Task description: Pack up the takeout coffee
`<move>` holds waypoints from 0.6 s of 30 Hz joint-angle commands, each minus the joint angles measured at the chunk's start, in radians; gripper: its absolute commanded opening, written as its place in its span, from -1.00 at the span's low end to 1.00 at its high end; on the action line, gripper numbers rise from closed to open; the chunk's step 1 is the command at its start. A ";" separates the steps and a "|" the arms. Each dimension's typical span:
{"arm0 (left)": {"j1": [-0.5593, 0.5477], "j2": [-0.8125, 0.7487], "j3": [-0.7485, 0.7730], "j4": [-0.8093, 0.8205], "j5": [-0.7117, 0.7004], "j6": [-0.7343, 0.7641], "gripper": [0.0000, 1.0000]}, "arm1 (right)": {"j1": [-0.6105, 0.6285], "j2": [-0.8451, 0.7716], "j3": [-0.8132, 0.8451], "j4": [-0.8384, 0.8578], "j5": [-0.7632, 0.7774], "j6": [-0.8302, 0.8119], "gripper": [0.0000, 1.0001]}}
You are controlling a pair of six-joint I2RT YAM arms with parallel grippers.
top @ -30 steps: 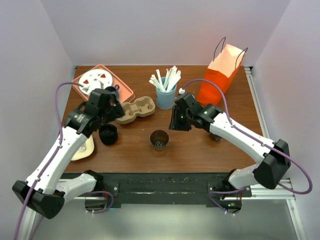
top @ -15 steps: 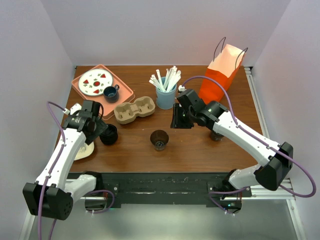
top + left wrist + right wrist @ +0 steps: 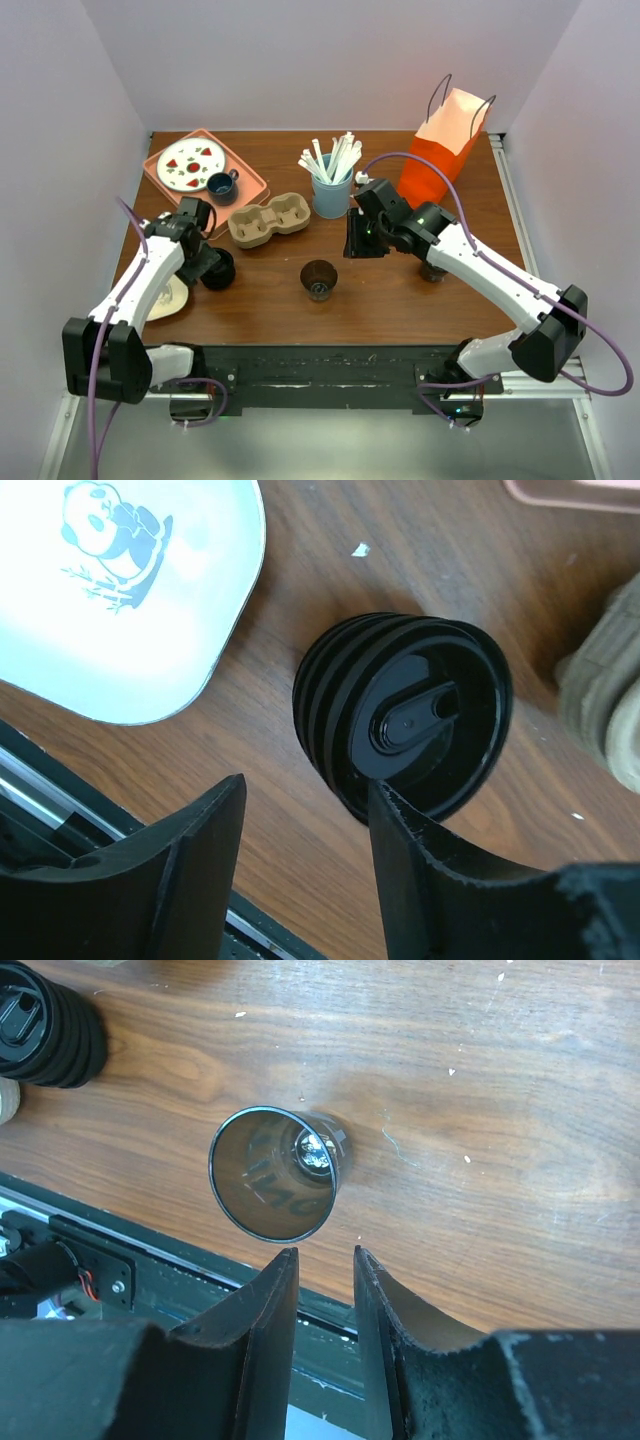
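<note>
Coffee cup [image 3: 319,277] stands upright and lidless near the 6 o'clock edge of the table [image 3: 400,295], with nothing yet packed: the cardboard carrier [image 3: 268,220] at the cup's 10 o'clock holds no cup, and the orange bag [image 3: 440,150] sits off at 2 o'clock. The left gripper [image 3: 305,792], jaws apart and empty, hovers beside the stack of black lids [image 3: 405,720] at the cup's 9 o'clock. The right gripper [image 3: 322,1260], fingers slightly parted and holding nothing, hangs above the cup, so lidding, loading the carrier and bagging all appear to remain.
</note>
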 commanded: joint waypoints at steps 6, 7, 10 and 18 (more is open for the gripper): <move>0.009 0.061 0.055 0.001 -0.027 -0.015 -0.05 | 0.001 -0.034 0.010 0.007 0.039 -0.045 -0.36; 0.009 0.061 0.056 -0.005 -0.033 -0.018 -0.06 | 0.002 -0.030 0.011 0.005 0.039 -0.050 -0.36; 0.009 0.072 0.056 -0.002 -0.029 -0.011 -0.07 | 0.001 -0.023 0.013 0.001 0.044 -0.055 -0.36; 0.009 0.101 0.087 0.001 -0.052 0.018 -0.16 | 0.002 -0.006 0.011 -0.001 0.042 -0.056 -0.36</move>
